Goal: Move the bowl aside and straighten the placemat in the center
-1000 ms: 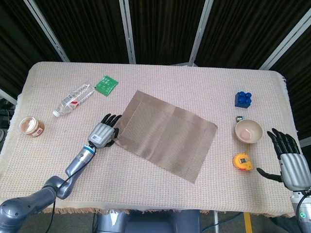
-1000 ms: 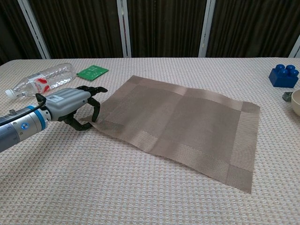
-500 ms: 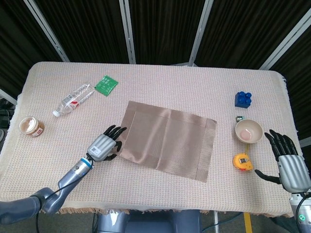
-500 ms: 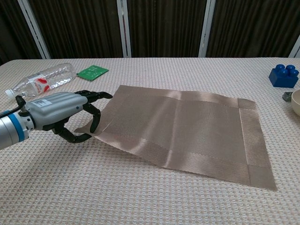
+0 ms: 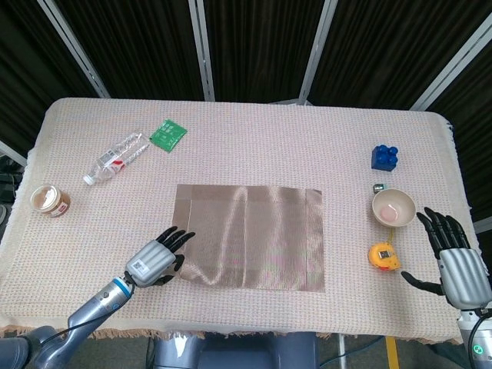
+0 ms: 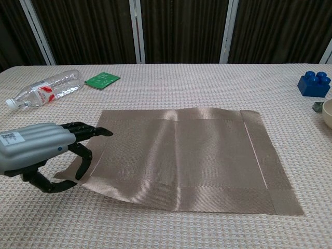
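The brown woven placemat (image 5: 250, 234) (image 6: 197, 153) lies near the table's middle, its edges about square to the table, with a raised ripple running through its left half. My left hand (image 5: 156, 258) (image 6: 44, 153) pinches the mat's near-left corner, which is lifted a little off the cloth. The cream bowl (image 5: 393, 207) (image 6: 328, 113) stands to the right of the mat, apart from it. My right hand (image 5: 453, 257) hovers open at the table's right front edge, below and right of the bowl, holding nothing.
A yellow tape measure (image 5: 383, 255) sits just in front of the bowl, a blue toy brick (image 5: 385, 156) (image 6: 313, 83) behind it. At the back left lie a plastic bottle (image 5: 115, 156) (image 6: 44, 89) and a green packet (image 5: 167, 134) (image 6: 102, 79). A small lidded tub (image 5: 51, 201) is at far left.
My left hand has pulled the mat's corner toward the front edge, swinging the placemat from a slant to about square with the table. The right hand barely moved.
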Available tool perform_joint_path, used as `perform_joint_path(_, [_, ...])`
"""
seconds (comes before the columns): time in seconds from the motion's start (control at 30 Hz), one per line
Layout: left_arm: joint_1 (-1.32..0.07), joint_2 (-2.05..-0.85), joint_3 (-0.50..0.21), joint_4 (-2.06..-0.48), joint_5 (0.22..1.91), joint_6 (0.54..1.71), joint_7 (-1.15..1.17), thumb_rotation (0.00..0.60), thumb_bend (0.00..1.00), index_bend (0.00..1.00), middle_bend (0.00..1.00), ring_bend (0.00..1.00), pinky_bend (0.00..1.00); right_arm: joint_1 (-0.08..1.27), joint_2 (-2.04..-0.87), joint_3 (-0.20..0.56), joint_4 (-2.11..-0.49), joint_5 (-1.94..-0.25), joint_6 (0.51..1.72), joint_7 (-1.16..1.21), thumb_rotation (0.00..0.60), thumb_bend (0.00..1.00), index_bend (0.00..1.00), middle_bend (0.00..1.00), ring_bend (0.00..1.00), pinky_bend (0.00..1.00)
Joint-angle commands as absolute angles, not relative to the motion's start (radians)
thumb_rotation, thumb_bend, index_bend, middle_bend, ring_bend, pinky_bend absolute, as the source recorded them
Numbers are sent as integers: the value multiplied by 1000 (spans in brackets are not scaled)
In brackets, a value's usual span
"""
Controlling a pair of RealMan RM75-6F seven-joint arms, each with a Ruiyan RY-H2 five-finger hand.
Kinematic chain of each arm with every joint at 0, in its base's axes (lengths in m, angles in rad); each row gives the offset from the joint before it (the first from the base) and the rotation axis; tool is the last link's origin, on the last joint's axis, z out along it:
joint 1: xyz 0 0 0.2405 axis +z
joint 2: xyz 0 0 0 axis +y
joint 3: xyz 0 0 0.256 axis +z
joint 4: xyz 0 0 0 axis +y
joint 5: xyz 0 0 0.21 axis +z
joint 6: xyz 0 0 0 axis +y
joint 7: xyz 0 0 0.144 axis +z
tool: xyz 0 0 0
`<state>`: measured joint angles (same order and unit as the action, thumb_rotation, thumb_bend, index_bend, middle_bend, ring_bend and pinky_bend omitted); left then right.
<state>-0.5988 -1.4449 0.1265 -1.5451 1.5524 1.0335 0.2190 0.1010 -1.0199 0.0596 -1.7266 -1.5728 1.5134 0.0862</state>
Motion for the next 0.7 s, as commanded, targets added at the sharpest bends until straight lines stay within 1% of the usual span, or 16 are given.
perform_joint_path(0.03, [-584,-1434,144,-1557,1561,1037,227,600,587,655,0,0,0,99,-1019,59,-1728,-1576,1516,85,600,0,0,0,0,0])
perform_joint_path(0.33, [-554,-1414,174,-1562,1582,1050,226,600,588,661,0,0,0,96,-1018,55,-1733,-1586,1521,81,600,0,0,0,0,0])
perform_joint_path(0.53, [-541,-1412,172,-1554,1596,1064,237,600,590,651,0,0,0,96,-1015,54,-1735,-1590,1520,85,600,0,0,0,0,0])
perform_joint_path(0.57, [-538,-1413,170,-1552,1595,1066,238,600,589,633,0,0,0,96,-1015,55,-1736,-1590,1520,85,600,0,0,0,0,0])
perform_joint_path(0.63, [-533,-1410,171,-1556,1594,1065,237,600,570,565,0,0,0,96,-1015,55,-1736,-1589,1519,86,600,0,0,0,0,0])
perform_joint_path(0.67, [-532,-1408,172,-1557,1594,1065,238,600,516,474,0,0,0,96,-1014,55,-1736,-1589,1519,86,600,0,0,0,0,0])
perform_joint_path(0.7, [-530,-1403,174,-1559,1596,1065,243,600,420,343,0,0,0,96,-1015,55,-1736,-1589,1519,86,600,0,0,0,0,0])
